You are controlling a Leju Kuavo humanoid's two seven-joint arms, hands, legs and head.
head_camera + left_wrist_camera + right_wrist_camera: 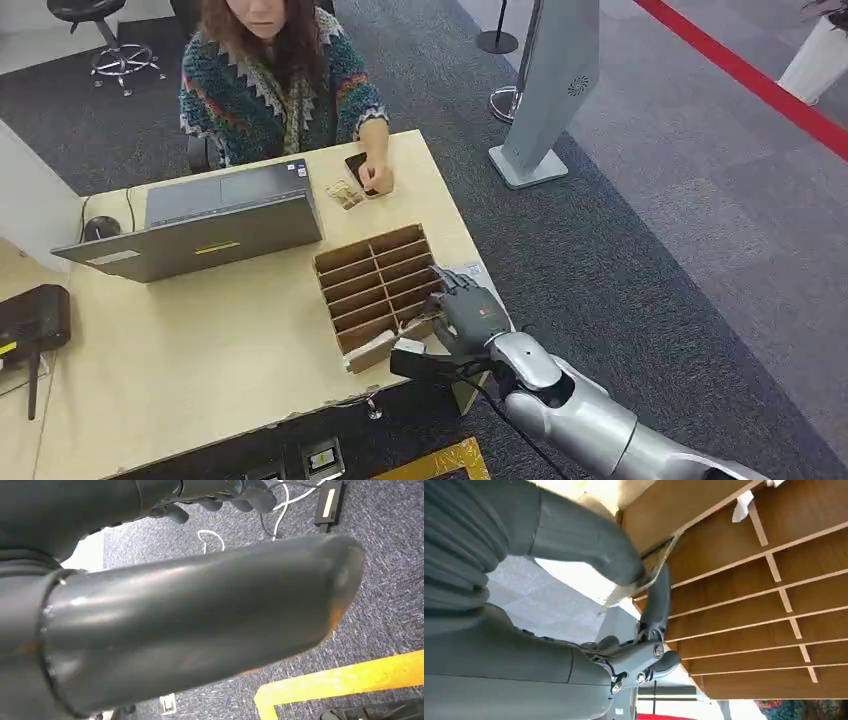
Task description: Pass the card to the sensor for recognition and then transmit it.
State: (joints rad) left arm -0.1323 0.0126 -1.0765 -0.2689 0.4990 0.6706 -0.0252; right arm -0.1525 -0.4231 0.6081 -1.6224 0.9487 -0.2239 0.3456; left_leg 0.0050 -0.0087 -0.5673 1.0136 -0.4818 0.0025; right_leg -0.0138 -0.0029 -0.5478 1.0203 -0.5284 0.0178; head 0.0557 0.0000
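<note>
My right hand (468,310) is at the right side of the wooden divided box (375,285) on the pale table (200,360). In the right wrist view its thumb (589,540) and a dark finger (658,600) pinch a thin pale card (626,591) right at the box's edge (744,555). A bit of white card (472,271) shows beside the hand in the head view. My left hand (200,625) hangs over grey carpet with nothing in it, its fingers (225,495) loosely curled.
A person sits behind the table with a hand on a dark phone (358,168). An open laptop (215,220) stands at the back left of the box. A black device (30,320) lies at the table's left edge. A white kiosk stand (550,90) rises on the right.
</note>
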